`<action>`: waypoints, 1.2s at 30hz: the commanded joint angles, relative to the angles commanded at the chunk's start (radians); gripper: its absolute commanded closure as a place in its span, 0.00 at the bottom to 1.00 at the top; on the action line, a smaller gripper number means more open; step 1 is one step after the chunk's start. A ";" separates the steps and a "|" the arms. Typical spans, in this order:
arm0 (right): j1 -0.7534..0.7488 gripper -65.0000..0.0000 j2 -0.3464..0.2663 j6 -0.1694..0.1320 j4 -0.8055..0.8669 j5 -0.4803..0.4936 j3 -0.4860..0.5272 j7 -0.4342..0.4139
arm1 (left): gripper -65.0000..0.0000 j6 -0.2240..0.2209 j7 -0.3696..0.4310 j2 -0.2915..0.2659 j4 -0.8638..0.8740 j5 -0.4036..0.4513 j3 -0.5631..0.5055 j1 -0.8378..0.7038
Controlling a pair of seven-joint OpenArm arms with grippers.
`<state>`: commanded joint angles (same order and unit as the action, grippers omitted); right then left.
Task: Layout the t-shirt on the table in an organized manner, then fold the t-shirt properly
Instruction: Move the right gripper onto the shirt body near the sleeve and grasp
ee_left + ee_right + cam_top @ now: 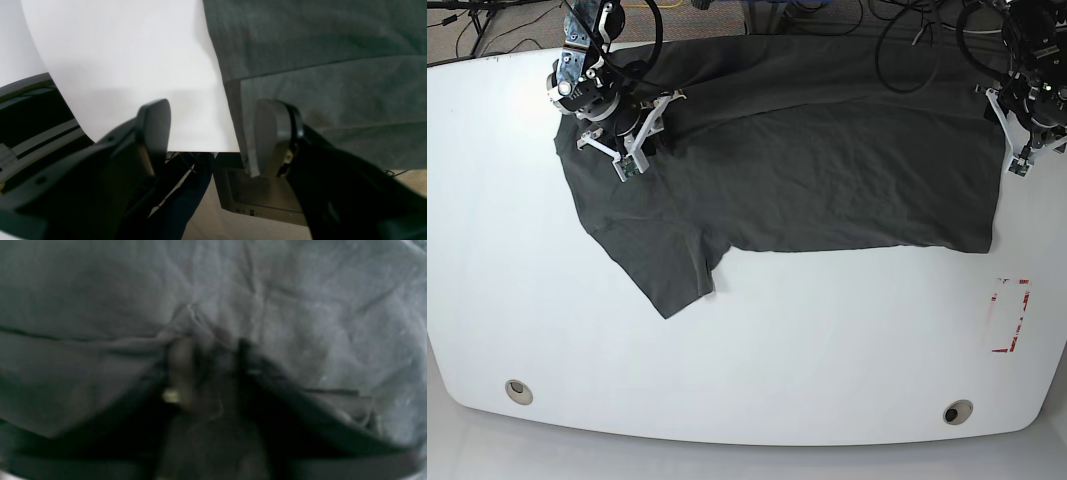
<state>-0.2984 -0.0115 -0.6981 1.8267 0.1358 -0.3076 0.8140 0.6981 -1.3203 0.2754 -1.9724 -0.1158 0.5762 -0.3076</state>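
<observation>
Pinching shirt (827, 150) shoulder, right gripper (206, 350) clenched to spread it; left gripper (213, 133) released beside hem, over table (727, 380) edge.

We have two arms, and both reach in from the far side. Our left tool (213, 133) is wide open, with its two dark fingers (155, 126) far apart and nothing between them. One finger sits over the white table (133, 66), the other at the edge of the t-shirt (317, 50). Our right tool (206, 350) points down, pinched tight on a bunch of the cloth.
</observation>
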 joint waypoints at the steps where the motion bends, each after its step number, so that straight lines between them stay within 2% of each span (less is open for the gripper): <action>1: 0.000 1.00 0.000 0.000 0.002 0.000 0.000 0.000 | 0.43 0.000 0.000 0.000 0.000 0.000 0.000 0.000; 14: -0.008 1.00 0.006 0.000 0.133 0.003 0.008 0.008 | 0.43 0.000 0.000 0.000 0.002 0.000 0.000 0.000; 23: 0.029 1.00 0.002 0.000 0.137 0.002 0.114 0.008 | 0.43 0.000 0.000 0.000 0.002 0.000 0.000 -0.002; 36: 0.100 0.97 0.003 0.000 0.132 0.000 0.152 0.008 | 0.43 0.000 0.000 0.000 0.002 0.000 0.000 -0.008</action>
<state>-0.1987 -0.0084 -0.6981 1.9586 0.1358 -0.1557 0.8216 0.6981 -1.3203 0.2754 -1.9709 -0.1158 0.5762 -0.3153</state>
